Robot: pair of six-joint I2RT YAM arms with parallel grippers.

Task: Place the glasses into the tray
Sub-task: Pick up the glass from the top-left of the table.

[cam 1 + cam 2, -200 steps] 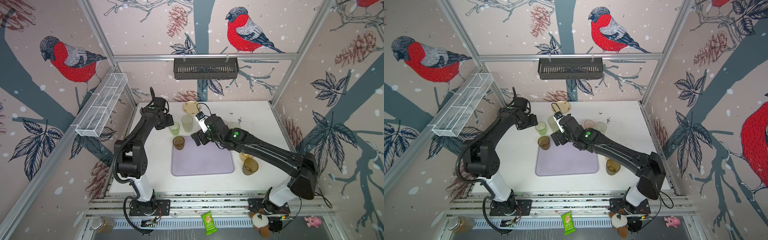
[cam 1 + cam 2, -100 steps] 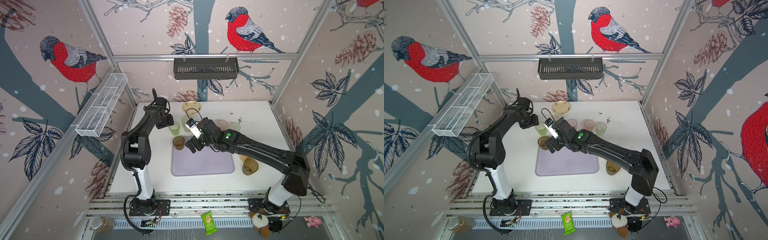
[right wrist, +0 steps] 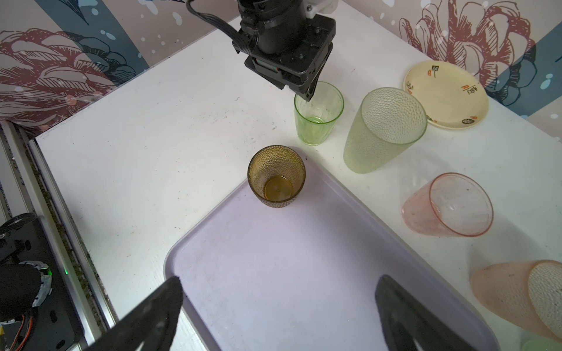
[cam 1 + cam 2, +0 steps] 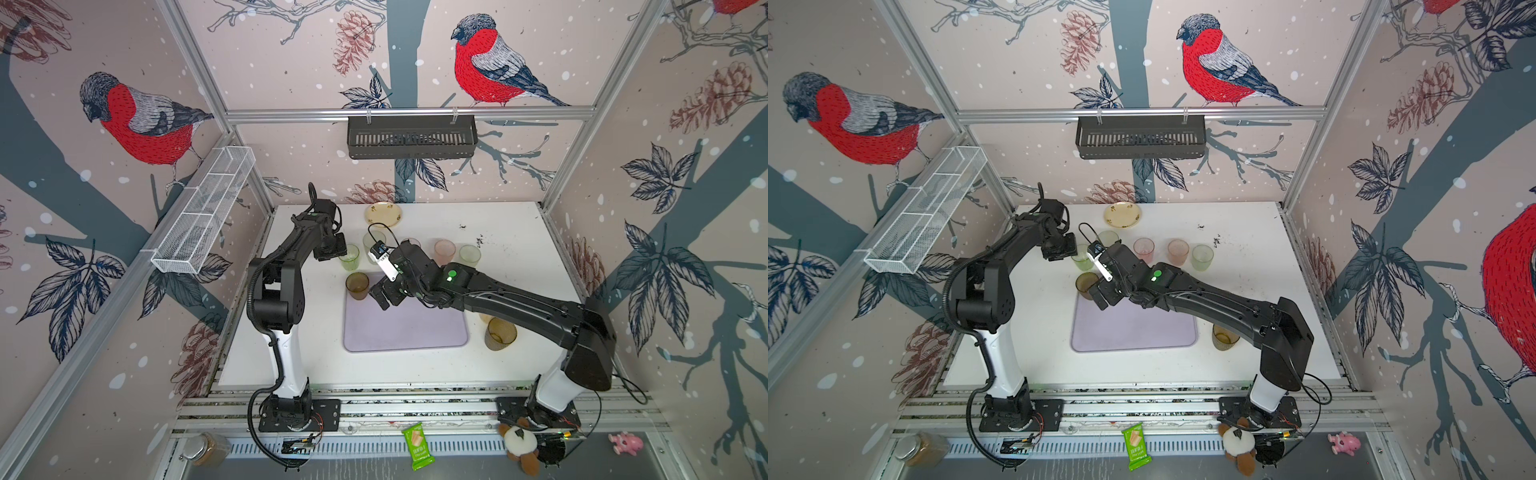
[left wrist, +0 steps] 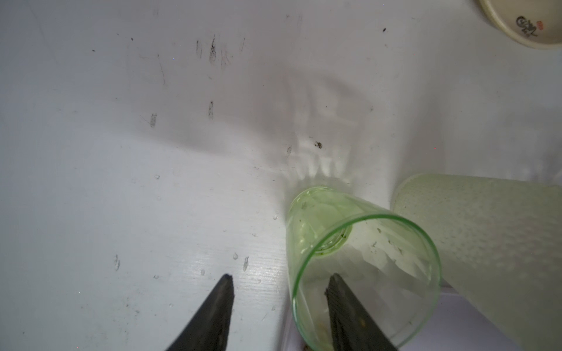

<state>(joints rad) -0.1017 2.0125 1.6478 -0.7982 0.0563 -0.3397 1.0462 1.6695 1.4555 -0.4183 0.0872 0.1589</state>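
1. The left claw (image 5: 279, 277) is partly open and straddles the wall of the small green glass (image 5: 380, 258). One finger is inside the mouth and the other is outside with a gap to the glass, so nothing is pinched yet
2. The right claw (image 3: 279, 281) is spread wide and empty, and hangs over the far left part of the tray (image 3: 304, 258)
3. Done so far, at most one glass: the brown glass (image 3: 276, 179) stands at the tray's far left corner. It seems to be just inside the rim, though I cannot tell for sure
4. Seven are left on the white table (image 4: 511, 232). The small green glass is just beyond the tray's far left corner, with the tall frosted glass (image 3: 383, 130) right beside it. Further along the far side stand a pink glass (image 4: 1144, 249), a peach glass (image 4: 1178, 252) and a pale green glass (image 4: 1202, 257). Off the tray's right edge are a second brown glass (image 4: 500, 334) and an amber glass (image 4: 484, 319), which is mostly hidden under the right arm
5. I judge the task to be at an early stage, with the step in hand being the pick-up of the small green glass
6. Every glass stands upright with its mouth up, so its long axis is vertical, and each is wider at the mouth than at the base
7. The tray lies flat, its long side running left to right across the table
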